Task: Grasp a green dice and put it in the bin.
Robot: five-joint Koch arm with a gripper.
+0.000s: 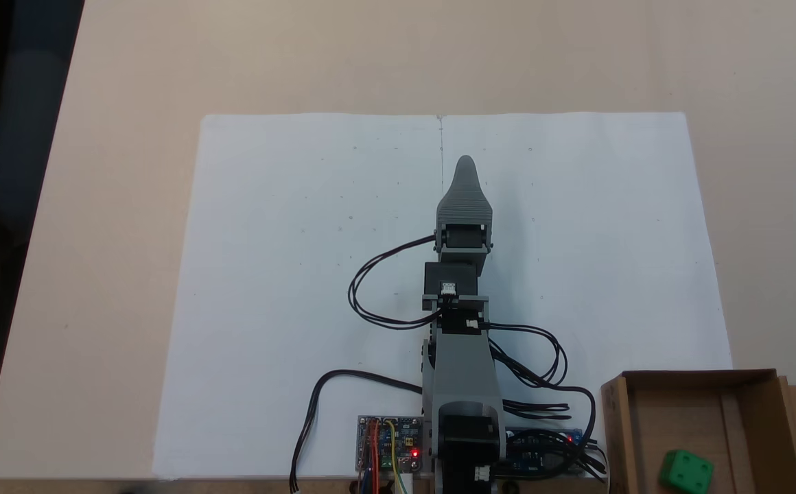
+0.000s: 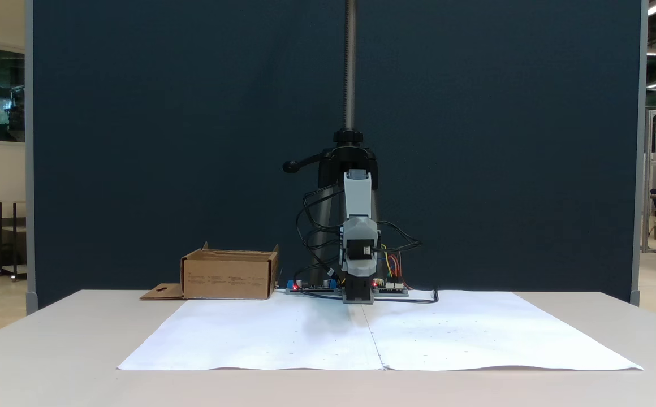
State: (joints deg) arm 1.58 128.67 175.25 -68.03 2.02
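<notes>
The green dice (image 1: 686,472) lies on the floor of the bin (image 1: 672,412), a brown cardboard box at the lower right of a fixed view. In another fixed view the bin (image 2: 229,275) stands at the left behind the paper, and its walls hide the dice. My gripper (image 1: 465,165) hangs over the middle of the white paper, far from the bin, pointing away from the base with nothing in it. Its jaws lie one over the other, so a single grey tip shows. The grey arm (image 2: 358,237) reaches out from its base.
Two white paper sheets (image 1: 288,274) cover the middle of the beige table (image 1: 110,206). Circuit boards (image 1: 388,446) and looping black cables (image 1: 370,288) sit beside the arm's base. A tripod pole (image 2: 350,62) and a dark blue partition (image 2: 164,141) stand behind.
</notes>
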